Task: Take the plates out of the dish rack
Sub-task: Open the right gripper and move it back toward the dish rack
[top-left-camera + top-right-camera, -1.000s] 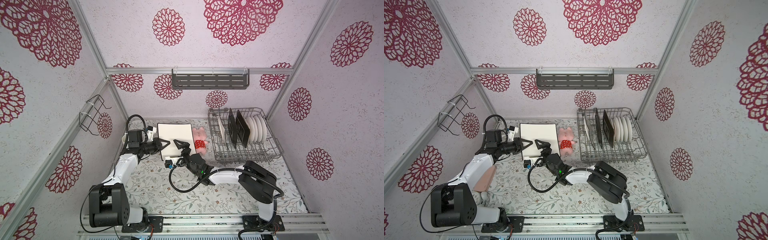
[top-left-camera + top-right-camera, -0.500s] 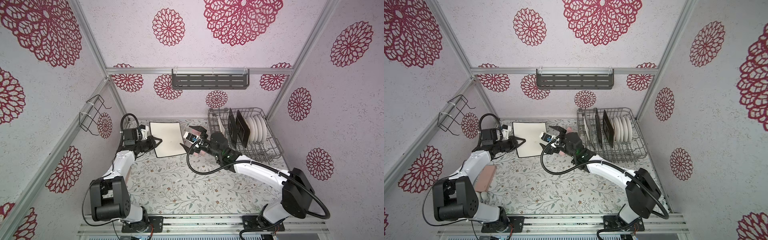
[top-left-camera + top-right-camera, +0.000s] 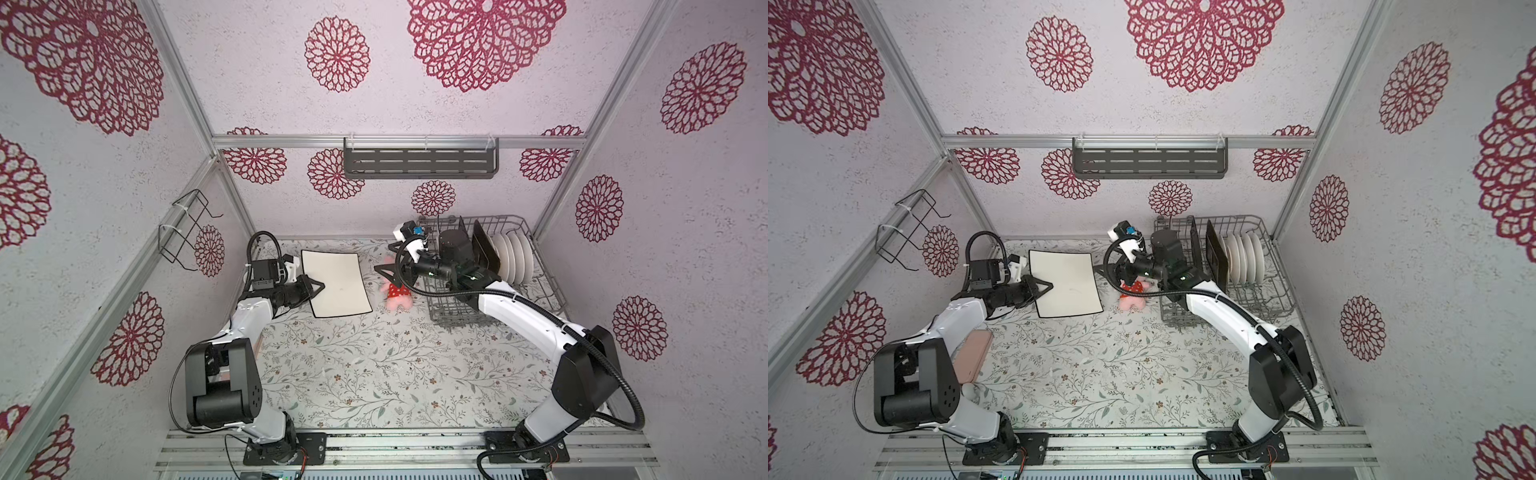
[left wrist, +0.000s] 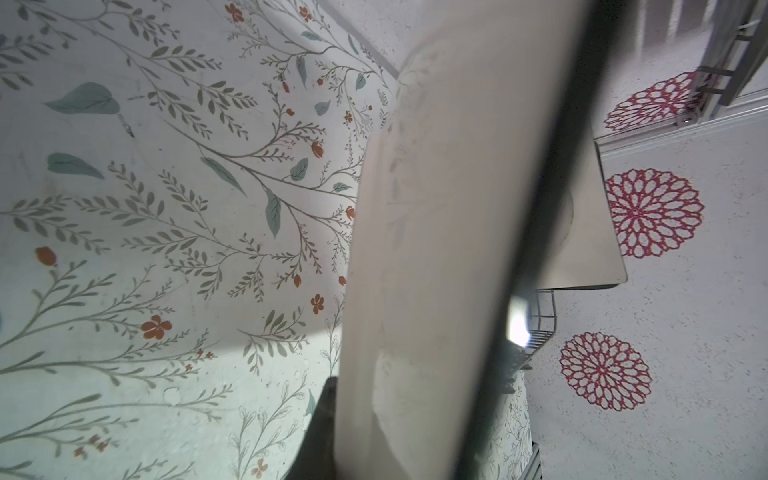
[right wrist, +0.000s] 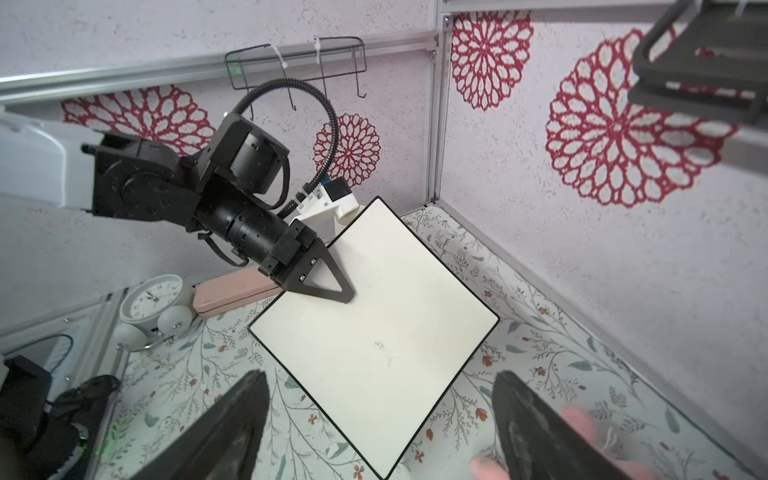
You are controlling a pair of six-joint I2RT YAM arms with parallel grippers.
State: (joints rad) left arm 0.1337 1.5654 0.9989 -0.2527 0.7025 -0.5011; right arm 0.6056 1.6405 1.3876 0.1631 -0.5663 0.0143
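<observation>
- My left gripper is clamped on the left edge of one cream plate, which is out of the rack over the far-left table. I can't tell if it touches down.
- My right gripper hangs empty, jaws apart, just left of the dish rack, above a pink toy.
- Left to do, I judge: two dark plates and the row of round white plates stand in the rack. My arm hides its left end.

I can read no text, label or brand from here; the white clock has dial numerals too blurred for me.
</observation>
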